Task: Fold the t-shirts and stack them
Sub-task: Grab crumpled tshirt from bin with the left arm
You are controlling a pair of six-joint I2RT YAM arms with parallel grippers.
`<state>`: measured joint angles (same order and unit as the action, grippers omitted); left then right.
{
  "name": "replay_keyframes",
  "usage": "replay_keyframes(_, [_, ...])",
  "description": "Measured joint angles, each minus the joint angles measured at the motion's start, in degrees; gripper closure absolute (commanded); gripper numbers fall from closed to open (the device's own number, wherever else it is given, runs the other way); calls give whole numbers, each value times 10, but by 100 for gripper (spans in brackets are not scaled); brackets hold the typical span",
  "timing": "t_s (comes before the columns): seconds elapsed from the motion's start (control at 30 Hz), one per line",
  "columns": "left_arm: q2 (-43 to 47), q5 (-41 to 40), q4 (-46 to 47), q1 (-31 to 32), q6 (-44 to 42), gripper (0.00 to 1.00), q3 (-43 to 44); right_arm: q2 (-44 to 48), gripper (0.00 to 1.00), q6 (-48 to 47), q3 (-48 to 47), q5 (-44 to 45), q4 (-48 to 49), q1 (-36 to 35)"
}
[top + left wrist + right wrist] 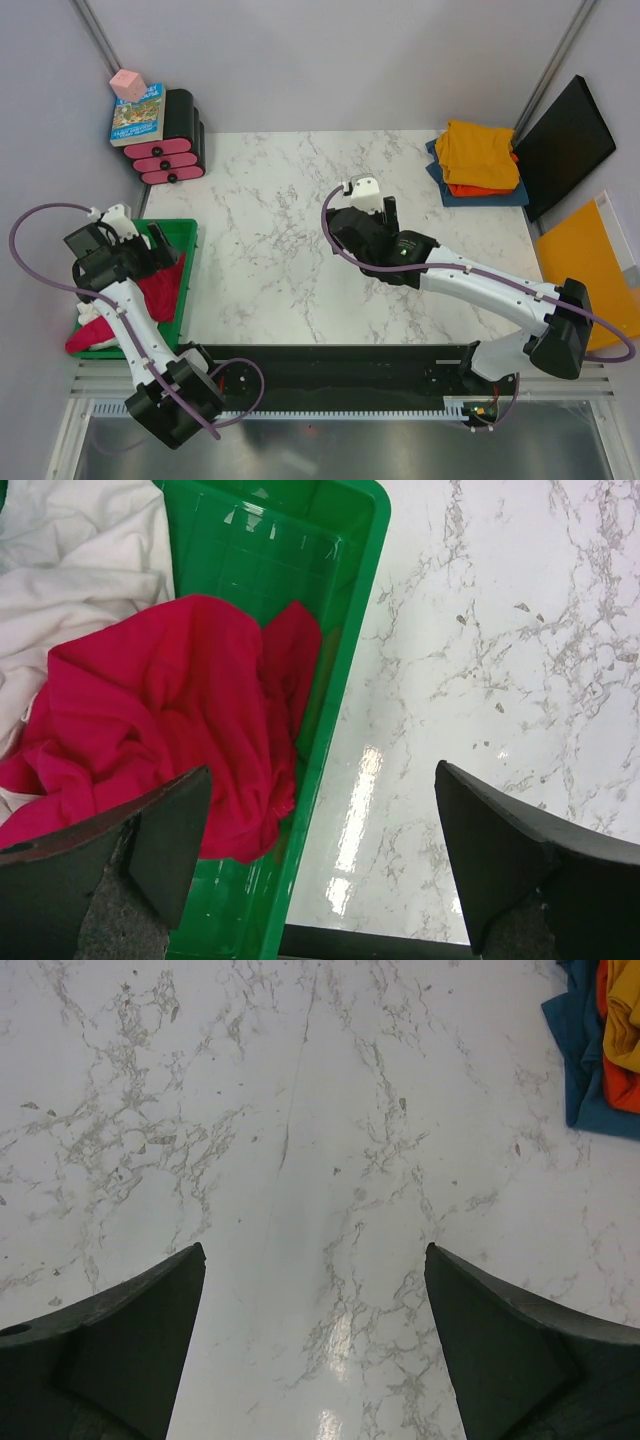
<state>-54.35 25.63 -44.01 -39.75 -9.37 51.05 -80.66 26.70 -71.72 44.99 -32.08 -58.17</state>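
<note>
At the lower left of the top view, a green bin (188, 232) is seen at the left edge of the table (280, 250). A crimson t-shirt (170, 710) is crumpled inside it, touching a white t-shirt (70, 570) at the upper left of the left wrist view. The left pincer (320, 855) is held wide open over the bin's right wall with nothing gripped; one finger is seen over the crimson cloth, the other over bare marble. Towards the middle of the table, the right pincer (315, 1335) is likewise spread wide, with nothing held, above the marble. At the upper right, folded t-shirts are stacked near the far corner: a yellow-orange t-shirt (480, 148) on top, an orange t-shirt (478, 190) beneath, a blue t-shirt (445, 188) lowest. At the upper left, pink-and-black cases (175, 140) are stacked, with a book (137, 113) and a pink block (128, 84) at their left side.
</note>
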Motion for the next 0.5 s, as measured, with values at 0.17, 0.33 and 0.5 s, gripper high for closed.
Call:
replay_keyframes(0.17, [5,10,4,0,-37,15,-8,0,2,-20,0,-2,16,0])
replay_keyframes(0.33, [-3,19,5,14,-71,9,-8,0,2,-25,0,-3,17,0])
replay_keyframes(0.5, [-24,-15,13,111,-73,9,-16,0,2,-28,1,-4,17,0])
